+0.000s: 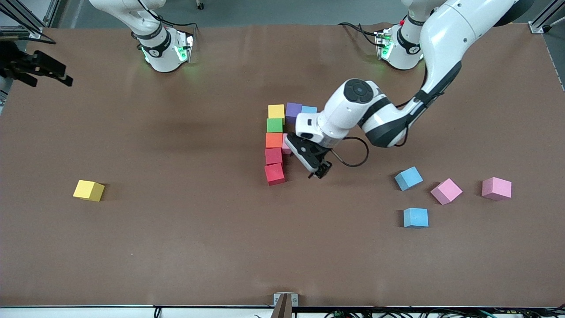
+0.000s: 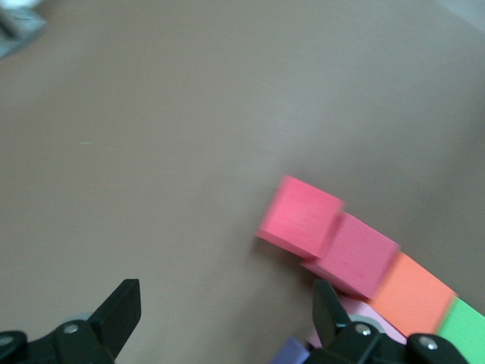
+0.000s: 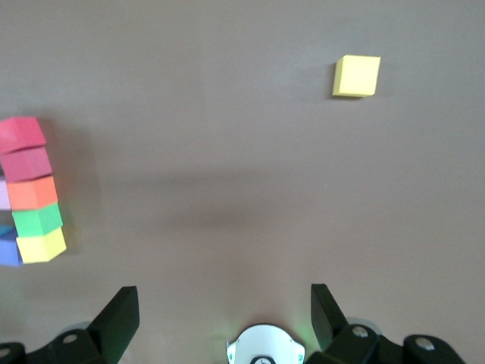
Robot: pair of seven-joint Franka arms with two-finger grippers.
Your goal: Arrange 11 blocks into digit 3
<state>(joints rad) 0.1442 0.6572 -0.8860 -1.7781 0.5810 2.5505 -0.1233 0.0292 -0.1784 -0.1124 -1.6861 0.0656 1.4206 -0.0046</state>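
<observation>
The digit 3 [image 1: 282, 141] is standing partly built near the middle of the brown table [image 1: 176, 247]: a straight side of five touching matte foam cubes, namely yellow cube [image 1: 276, 111], green cube [image 1: 274, 125], orange cube [image 1: 273, 140] and two red cubes [image 1: 274, 165], with a purple cube [image 1: 292, 110] and a blue cube [image 1: 309, 109] forming the bar toward the robots' edge, and a pink cube [image 1: 286, 145] starting the middle bar.

Two places are, I judge, waiting to be filled.

The left gripper [image 1: 318, 170] is hanging beside the red end, jaws spread wide and empty.

The right gripper [image 3: 220, 318] is waiting above its own base, jaws also wide and empty.

Loose cubes are lying toward the left arm's end: two light-blue cubes [image 1: 408, 178], two pink loose cubes [image 1: 446, 191]; a spare yellow cube [image 1: 88, 190] is sitting toward the right arm's end.

Open surface is surrounding the figure, well clear of every edge.
</observation>
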